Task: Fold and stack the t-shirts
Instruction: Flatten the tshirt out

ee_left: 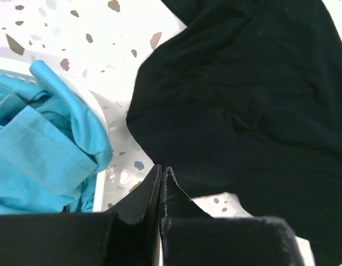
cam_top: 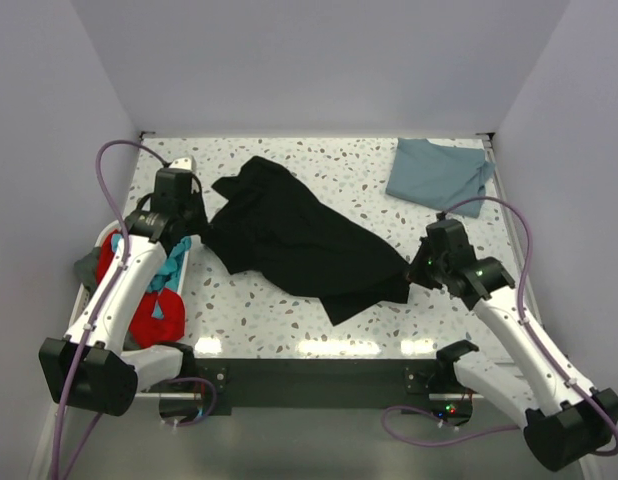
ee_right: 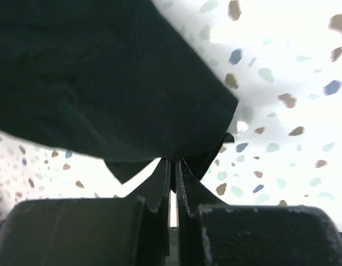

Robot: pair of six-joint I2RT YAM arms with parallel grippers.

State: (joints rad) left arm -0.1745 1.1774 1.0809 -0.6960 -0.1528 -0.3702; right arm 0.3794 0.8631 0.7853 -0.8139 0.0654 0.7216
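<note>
The large black t-shirt lies crumpled in a diagonal band across the middle of the speckled table. My left gripper is at its left edge, and in the left wrist view the gripper is shut with its tips on the hem of the black cloth. My right gripper is at the shirt's lower right corner. In the right wrist view it is shut on a pinch of the black cloth. The slate-blue t-shirt lies folded at the back right.
A white laundry basket stands at the table's left edge under my left arm. It holds red cloth and cyan cloth. The cyan cloth hangs over the basket rim. White walls enclose the table.
</note>
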